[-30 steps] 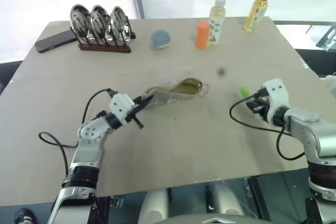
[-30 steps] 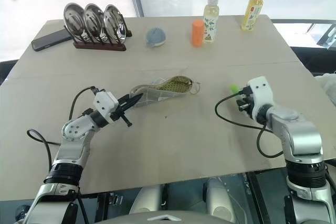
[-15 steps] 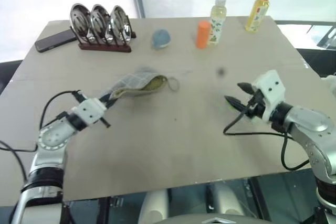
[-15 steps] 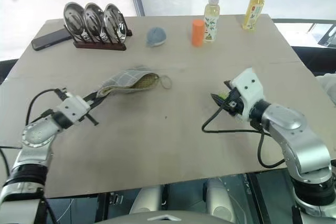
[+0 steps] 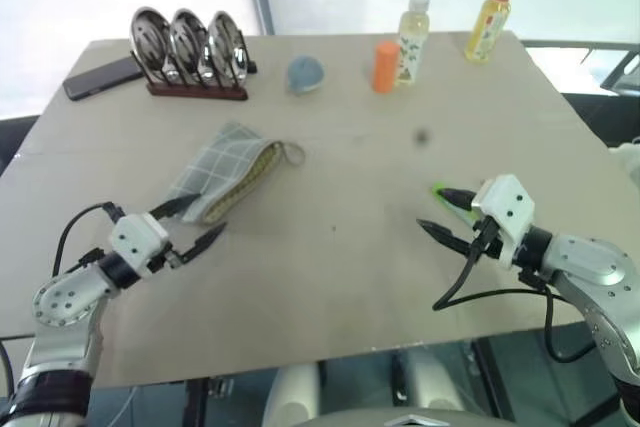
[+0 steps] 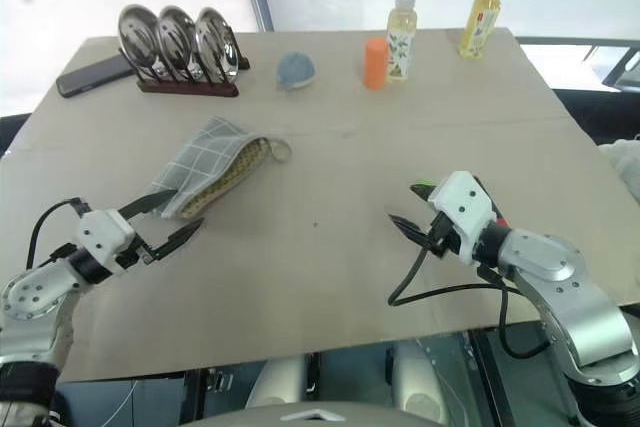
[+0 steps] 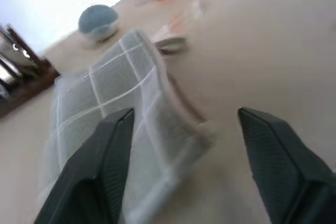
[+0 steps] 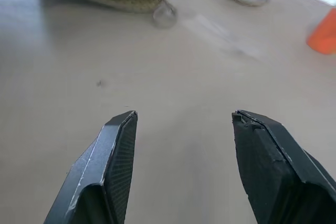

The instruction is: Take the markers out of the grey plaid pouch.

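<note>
The grey plaid pouch (image 5: 225,172) lies flat on the table at left-centre, its yellowish lining showing along the open edge. My left gripper (image 5: 205,215) stands open just in front of the pouch's near end, holding nothing. In the left wrist view the pouch (image 7: 121,114) lies right ahead of the spread fingers (image 7: 273,150). A bright green marker (image 5: 440,188) lies on the table on the right, partly hidden behind the far finger of my right gripper (image 5: 430,207). That gripper is open and empty, as the right wrist view (image 8: 184,115) shows.
Along the far side of the table stand a rack of steel ladles (image 5: 190,47), a dark phone (image 5: 100,77), a blue-grey ball (image 5: 305,73), an orange cylinder (image 5: 385,65) and two bottles (image 5: 412,37) (image 5: 492,15). The table's near edge runs just below both arms.
My left gripper dragged the pouch leftward, then let go of it and drew back, now open. My right gripper pulled back toward me and opened wider, with the marker beside it.
</note>
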`<act>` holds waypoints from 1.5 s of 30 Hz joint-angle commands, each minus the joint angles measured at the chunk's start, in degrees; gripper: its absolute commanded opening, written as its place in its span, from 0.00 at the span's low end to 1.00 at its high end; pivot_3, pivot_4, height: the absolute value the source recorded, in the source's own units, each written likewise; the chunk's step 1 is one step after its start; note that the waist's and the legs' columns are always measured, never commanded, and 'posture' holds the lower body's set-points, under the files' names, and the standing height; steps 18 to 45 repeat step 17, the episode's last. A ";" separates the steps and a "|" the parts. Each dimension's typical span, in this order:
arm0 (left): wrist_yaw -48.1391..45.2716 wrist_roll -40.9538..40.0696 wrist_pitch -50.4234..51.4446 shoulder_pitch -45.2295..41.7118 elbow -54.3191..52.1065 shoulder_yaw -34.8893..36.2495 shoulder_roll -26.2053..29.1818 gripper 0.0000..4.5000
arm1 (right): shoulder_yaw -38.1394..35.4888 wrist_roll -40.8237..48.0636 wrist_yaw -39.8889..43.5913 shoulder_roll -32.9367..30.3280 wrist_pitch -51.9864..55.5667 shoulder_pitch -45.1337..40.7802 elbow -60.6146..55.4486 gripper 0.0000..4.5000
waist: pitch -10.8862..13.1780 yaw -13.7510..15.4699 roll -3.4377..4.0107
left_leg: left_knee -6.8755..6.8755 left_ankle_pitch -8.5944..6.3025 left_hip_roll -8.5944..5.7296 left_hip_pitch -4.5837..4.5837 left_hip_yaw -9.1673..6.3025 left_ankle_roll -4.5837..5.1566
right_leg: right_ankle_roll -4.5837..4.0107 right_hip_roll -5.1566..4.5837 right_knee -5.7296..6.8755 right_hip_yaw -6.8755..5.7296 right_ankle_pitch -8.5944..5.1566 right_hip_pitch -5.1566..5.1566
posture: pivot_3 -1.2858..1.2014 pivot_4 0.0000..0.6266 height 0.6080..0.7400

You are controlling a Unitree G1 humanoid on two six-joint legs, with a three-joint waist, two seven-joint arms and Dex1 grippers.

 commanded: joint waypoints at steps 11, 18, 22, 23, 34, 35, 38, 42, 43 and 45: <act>1.84 -5.52 23.26 11.17 -23.87 -2.38 -3.15 0.72 | -17.46 -3.12 2.13 1.82 -13.88 28.48 -0.20 0.97 | -0.01 -0.08 0.08 | 0.10 -0.17 0.01 0.48 0.36 -0.30 | 0.24 -0.58 0.04 -0.42 -0.15 0.13 | 0.52 0.24 1.00; 0.10 -2.43 22.18 11.31 -21.53 -0.64 -4.75 0.72 | -18.63 -3.17 3.07 1.35 -15.27 28.43 1.23 0.97 | -0.04 -0.03 0.03 | 0.09 -0.18 0.06 0.66 0.66 -0.30 | 0.24 -0.79 0.01 -0.54 -0.15 0.07 | 0.52 0.24 1.00; 0.10 -2.43 22.18 11.31 -21.53 -0.64 -4.75 0.72 | -18.63 -3.17 3.07 1.35 -15.27 28.43 1.23 0.97 | -0.04 -0.03 0.03 | 0.09 -0.18 0.06 0.66 0.66 -0.30 | 0.24 -0.79 0.01 -0.54 -0.15 0.07 | 0.52 0.24 1.00; 0.10 -2.43 22.18 11.31 -21.53 -0.64 -4.75 0.72 | -18.63 -3.17 3.07 1.35 -15.27 28.43 1.23 0.97 | -0.04 -0.03 0.03 | 0.09 -0.18 0.06 0.66 0.66 -0.30 | 0.24 -0.79 0.01 -0.54 -0.15 0.07 | 0.52 0.24 1.00; 0.10 -2.43 22.18 11.31 -21.53 -0.64 -4.75 0.72 | -18.63 -3.17 3.07 1.35 -15.27 28.43 1.23 0.97 | -0.04 -0.03 0.03 | 0.09 -0.18 0.06 0.66 0.66 -0.30 | 0.24 -0.79 0.01 -0.54 -0.15 0.07 | 0.52 0.24 1.00; 0.10 -2.43 22.18 11.31 -21.53 -0.64 -4.75 0.72 | -18.63 -3.17 3.07 1.35 -15.27 28.43 1.23 0.97 | -0.04 -0.03 0.03 | 0.09 -0.18 0.06 0.66 0.66 -0.30 | 0.24 -0.79 0.01 -0.54 -0.15 0.07 | 0.52 0.24 1.00; 0.10 -2.43 22.18 11.31 -21.53 -0.64 -4.75 0.72 | -18.63 -3.17 3.07 1.35 -15.27 28.43 1.23 0.97 | -0.04 -0.03 0.03 | 0.09 -0.18 0.06 0.66 0.66 -0.30 | 0.24 -0.79 0.01 -0.54 -0.15 0.07 | 0.52 0.24 1.00; 0.10 -2.43 22.18 11.31 -21.53 -0.64 -4.75 0.72 | -18.63 -3.17 3.07 1.35 -15.27 28.43 1.23 0.97 | -0.04 -0.03 0.03 | 0.09 -0.18 0.06 0.66 0.66 -0.30 | 0.24 -0.79 0.01 -0.54 -0.15 0.07 | 0.52 0.24 1.00; 0.10 -2.43 22.18 11.31 -21.53 -0.64 -4.75 0.72 | -18.63 -3.17 3.07 1.35 -15.27 28.43 1.23 0.97 | -0.04 -0.03 0.03 | 0.09 -0.18 0.06 0.66 0.66 -0.30 | 0.24 -0.79 0.01 -0.54 -0.15 0.07 | 0.52 0.24 1.00; 0.10 -2.43 22.18 11.31 -21.53 -0.64 -4.75 0.72 | -18.63 -3.17 3.07 1.35 -15.27 28.43 1.23 0.97 | -0.04 -0.03 0.03 | 0.09 -0.18 0.06 0.66 0.66 -0.30 | 0.24 -0.79 0.01 -0.54 -0.15 0.07 | 0.52 0.24 1.00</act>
